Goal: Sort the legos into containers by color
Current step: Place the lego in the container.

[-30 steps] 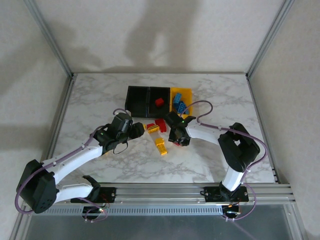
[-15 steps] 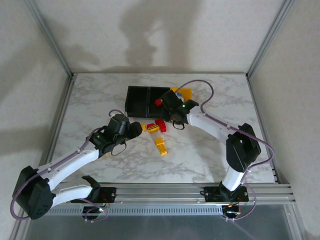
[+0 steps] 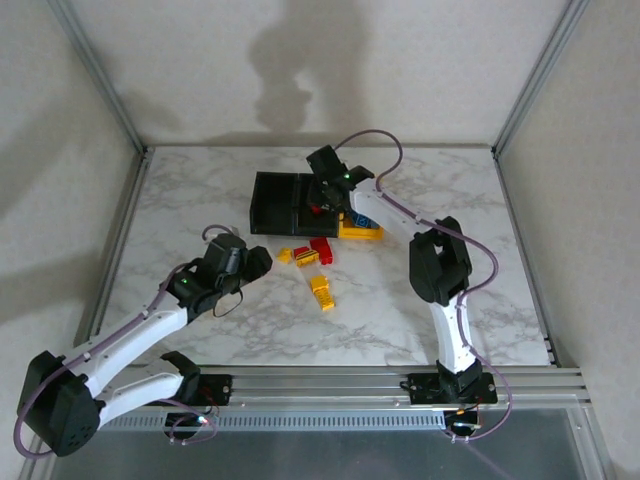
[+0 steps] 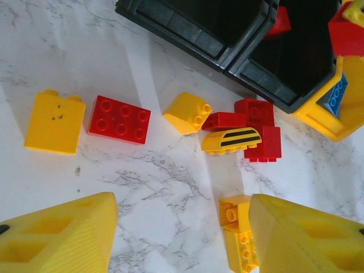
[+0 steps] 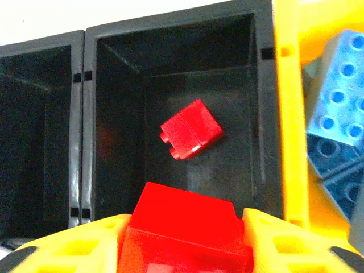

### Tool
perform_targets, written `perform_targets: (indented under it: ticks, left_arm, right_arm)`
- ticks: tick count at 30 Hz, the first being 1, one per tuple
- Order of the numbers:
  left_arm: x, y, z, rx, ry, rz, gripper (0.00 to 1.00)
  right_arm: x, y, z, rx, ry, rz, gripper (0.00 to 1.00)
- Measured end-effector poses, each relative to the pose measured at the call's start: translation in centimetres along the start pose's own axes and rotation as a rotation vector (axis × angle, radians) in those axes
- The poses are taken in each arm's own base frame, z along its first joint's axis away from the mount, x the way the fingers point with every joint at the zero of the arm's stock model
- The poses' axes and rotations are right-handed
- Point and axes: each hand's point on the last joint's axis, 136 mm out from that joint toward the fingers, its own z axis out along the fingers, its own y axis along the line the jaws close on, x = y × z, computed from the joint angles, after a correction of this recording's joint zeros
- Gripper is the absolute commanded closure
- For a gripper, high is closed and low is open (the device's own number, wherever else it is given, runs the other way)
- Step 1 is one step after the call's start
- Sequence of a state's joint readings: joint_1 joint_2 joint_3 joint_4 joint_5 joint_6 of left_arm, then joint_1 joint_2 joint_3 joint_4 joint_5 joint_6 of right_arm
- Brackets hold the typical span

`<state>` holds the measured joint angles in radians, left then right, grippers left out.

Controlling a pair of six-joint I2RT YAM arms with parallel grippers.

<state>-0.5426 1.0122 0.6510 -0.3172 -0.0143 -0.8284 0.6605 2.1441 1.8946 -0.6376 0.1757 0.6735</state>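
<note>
My right gripper (image 5: pixel 185 242) is shut on a red lego (image 5: pixel 185 230) and hangs over the middle black container (image 5: pixel 227 96), where another red lego (image 5: pixel 191 136) lies. Blue legos (image 5: pixel 338 102) fill the yellow container (image 5: pixel 290 114); the left black container (image 5: pixel 40 142) looks empty. In the top view the right gripper (image 3: pixel 322 196) is over the row of containers (image 3: pixel 272 203). My left gripper (image 4: pixel 182 239) is open above bare table, a yellow lego (image 4: pixel 239 236) beside its right finger. Red legos (image 4: pixel 119 118) and yellow legos (image 4: pixel 55 122) lie scattered ahead of it.
A small pile of red and yellow bricks (image 3: pixel 310 253) and a yellow one (image 3: pixel 322 290) lie in front of the bins. The left gripper (image 3: pixel 258 262) sits just left of them. Metal frame posts (image 3: pixel 100 75) border the marble table (image 3: pixel 200 200).
The right gripper has carried the red brick from the table up and back to over the middle black bin. The left arm has drawn back slightly to the left.
</note>
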Motion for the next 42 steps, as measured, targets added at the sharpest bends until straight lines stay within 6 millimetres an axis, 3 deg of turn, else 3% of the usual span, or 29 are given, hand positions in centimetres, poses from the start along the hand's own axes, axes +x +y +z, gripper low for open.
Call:
perform_targets:
  ticks: [12,29,35,38,42]
  left_arm:
    - [0.1,0.7,0.1,-0.014,0.001,-0.013,0.37]
    - [0.5,1.2,0.3,-0.022,0.007,-0.016,0.37]
    - [0.5,1.1,0.3,-0.019,0.008,-0.019,0.37]
    - [0.5,1.0,0.3,-0.015,0.006,-0.020,0.37]
    - [0.5,0.8,0.3,-0.006,0.009,-0.020,0.37]
  right_arm:
    - [0.3,1.4,4.2,-0.017,0.042,-0.031,0.52]
    - [0.0,1.8,4.0,-0.028,0.038,-0.041,0.38]
    - [-0.8,2.0,0.8,-0.052,0.006,-0.055,0.41]
    - [-0.6,1.9,-2.4,-0.076,-0.023,-0.067,0.43]
    - [1.2,0.9,-6.6,-0.120,-0.048,-0.091,0.43]
